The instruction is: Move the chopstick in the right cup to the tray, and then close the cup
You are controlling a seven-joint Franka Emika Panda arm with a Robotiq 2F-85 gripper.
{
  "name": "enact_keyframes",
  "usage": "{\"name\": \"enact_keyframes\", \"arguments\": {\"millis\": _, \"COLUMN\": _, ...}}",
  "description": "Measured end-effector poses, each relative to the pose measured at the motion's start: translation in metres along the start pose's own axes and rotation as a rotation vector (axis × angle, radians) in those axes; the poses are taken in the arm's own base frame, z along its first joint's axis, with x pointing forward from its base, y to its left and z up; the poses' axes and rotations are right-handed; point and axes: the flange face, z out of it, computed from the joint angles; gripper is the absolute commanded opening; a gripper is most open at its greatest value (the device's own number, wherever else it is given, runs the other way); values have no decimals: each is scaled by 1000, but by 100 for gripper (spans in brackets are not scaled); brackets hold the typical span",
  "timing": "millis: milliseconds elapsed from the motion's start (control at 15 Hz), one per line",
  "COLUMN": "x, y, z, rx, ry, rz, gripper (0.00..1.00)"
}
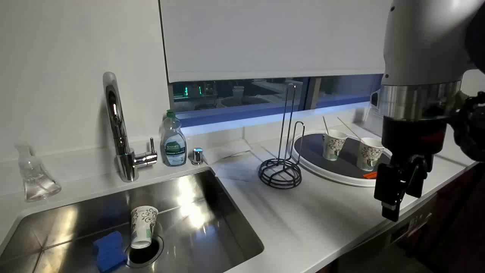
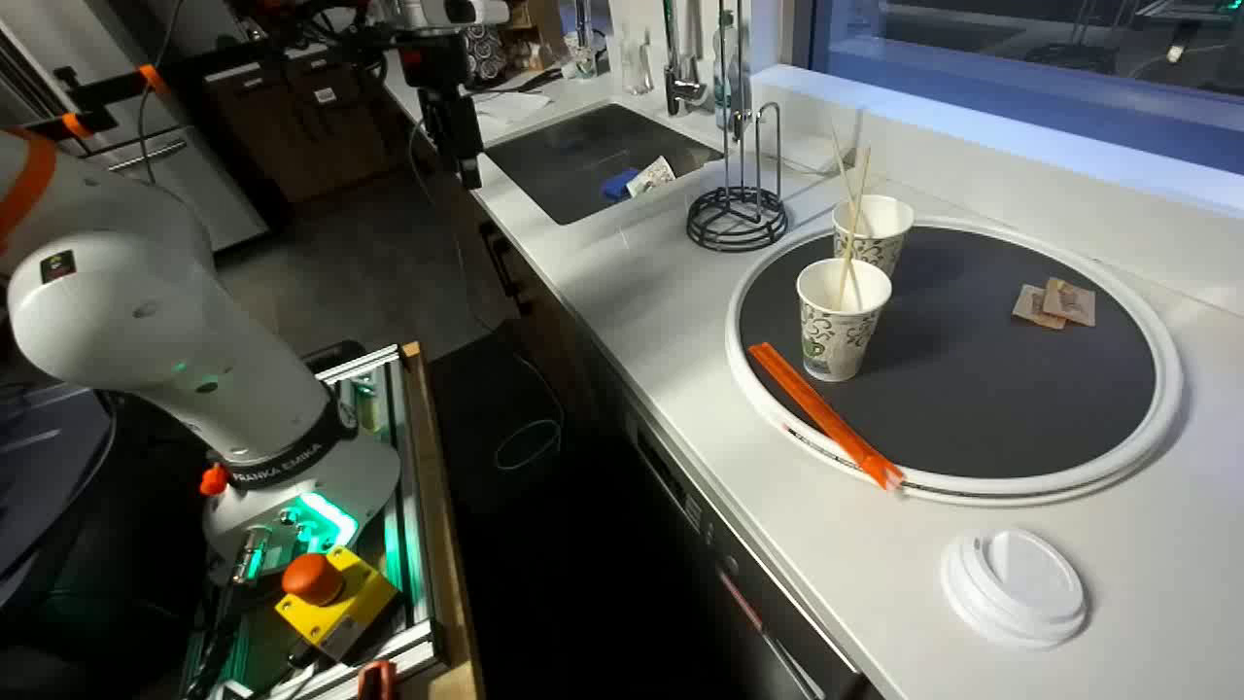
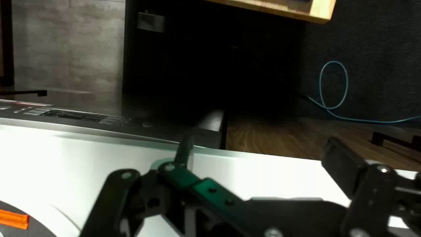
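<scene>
The right cup [image 1: 370, 153] is a patterned paper cup, upright on the round dark-grey tray [image 1: 322, 172] near its front edge. It also shows in an exterior view [image 2: 826, 340]. A thin wooden chopstick [image 1: 348, 127] leans in it; it shows too in an exterior view [image 2: 853, 209]. A like cup [image 1: 334, 146] with its own stick stands beside it. A white lid [image 2: 1013, 588] lies on the counter beside the tray. My gripper [image 1: 402, 199] is open and empty above the counter's front edge, apart from the cups. In the wrist view its fingers [image 3: 263, 156] are spread wide.
An orange packet [image 2: 826, 418] lies across the tray's rim. Small brown packets [image 2: 1054, 303] lie on the tray. A black wire stand [image 1: 280, 174] stands between tray and sink [image 1: 204, 227]. The sink holds a tipped cup [image 1: 144, 225] and blue sponge [image 1: 109, 252]. A soap bottle [image 1: 174, 142] stands behind it.
</scene>
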Motion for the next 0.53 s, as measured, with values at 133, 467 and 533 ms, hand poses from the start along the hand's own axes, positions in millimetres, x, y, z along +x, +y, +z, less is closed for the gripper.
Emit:
{"name": "enact_keyframes", "arguments": {"millis": 133, "x": 0, "y": 0, "z": 0, "rx": 0, "ry": 0, "rz": 0, "gripper": 100}}
{"name": "enact_keyframes", "arguments": {"millis": 467, "x": 0, "y": 0, "z": 0, "rx": 0, "ry": 0, "rz": 0, "gripper": 100}}
{"name": "enact_keyframes", "arguments": {"millis": 533, "x": 1, "y": 3, "z": -1, "rx": 1, "ry": 2, "rz": 16, "gripper": 100}}
